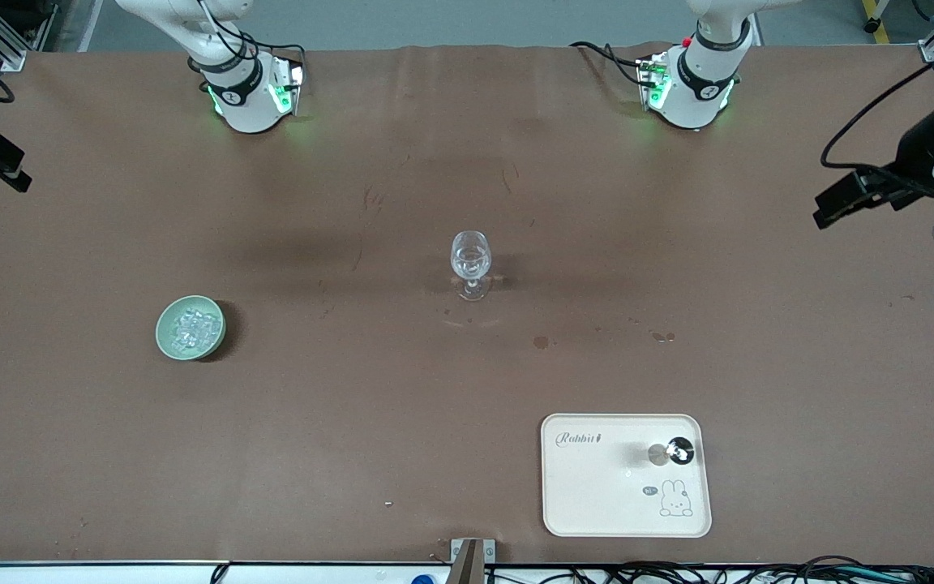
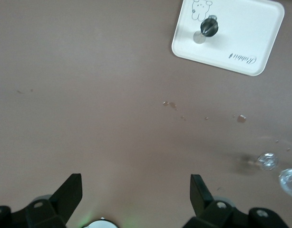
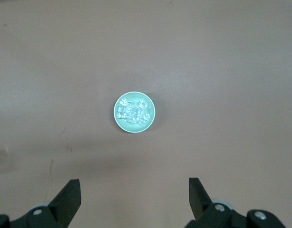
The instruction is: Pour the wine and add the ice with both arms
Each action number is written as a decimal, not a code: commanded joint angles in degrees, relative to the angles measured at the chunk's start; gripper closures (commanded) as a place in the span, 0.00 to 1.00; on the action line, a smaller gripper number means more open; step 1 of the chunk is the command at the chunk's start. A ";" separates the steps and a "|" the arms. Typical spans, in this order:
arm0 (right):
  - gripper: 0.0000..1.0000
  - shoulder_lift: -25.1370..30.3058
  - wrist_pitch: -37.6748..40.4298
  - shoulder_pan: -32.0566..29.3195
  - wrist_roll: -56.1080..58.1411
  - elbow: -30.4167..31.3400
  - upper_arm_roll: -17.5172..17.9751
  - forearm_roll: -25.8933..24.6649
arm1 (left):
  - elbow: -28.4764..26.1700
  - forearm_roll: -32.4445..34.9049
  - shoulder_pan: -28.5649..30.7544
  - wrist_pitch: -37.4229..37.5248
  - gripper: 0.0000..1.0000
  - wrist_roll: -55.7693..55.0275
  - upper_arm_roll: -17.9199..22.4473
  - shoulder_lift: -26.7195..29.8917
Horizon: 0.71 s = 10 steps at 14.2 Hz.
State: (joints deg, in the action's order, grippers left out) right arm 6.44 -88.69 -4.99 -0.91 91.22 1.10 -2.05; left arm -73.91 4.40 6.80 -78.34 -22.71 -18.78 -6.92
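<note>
Right gripper [image 3: 131,202], fingers wide, hangs high over the ice [image 3: 133,111] bowl [image 3: 118,121]; left gripper [image 2: 136,199] wide too, over bare worktop [image 1: 353,422].

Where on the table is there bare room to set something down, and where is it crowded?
Wide bare cloth lies between the green bowl of ice and the wine glass, and between the glass and the tray, apart from small stains. The tray is bare except for a small dark object. Nowhere is crowded.

Heap of small clear glittering ice cubes [image 1: 190,328] fills a pale green round bowl [image 1: 165,337], at eight o'clock from the clear stemmed wine glass [image 1: 470,261].
</note>
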 commanded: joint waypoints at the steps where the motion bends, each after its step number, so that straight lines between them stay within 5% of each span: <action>1: 0.00 -2.65 0.63 1.12 0.65 -2.01 -1.02 0.82 | -8.25 -1.92 -7.74 -0.93 0.00 1.44 8.47 7.34; 6: 0.00 -4.68 0.10 0.95 0.82 -1.92 -1.02 0.91 | -19.95 -4.48 -8.56 -6.74 0.00 7.15 10.95 16.13; 10: 0.00 -4.85 -1.13 0.95 0.82 -1.05 -1.02 0.99 | -20.49 -4.40 -7.50 -6.74 0.00 8.47 10.95 16.15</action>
State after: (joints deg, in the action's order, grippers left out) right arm 1.81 -89.52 -4.54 -0.69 90.53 0.75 -1.79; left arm -92.72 0.60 -1.38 -83.80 -15.68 -8.02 8.18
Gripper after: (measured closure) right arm 0.000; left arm 0.000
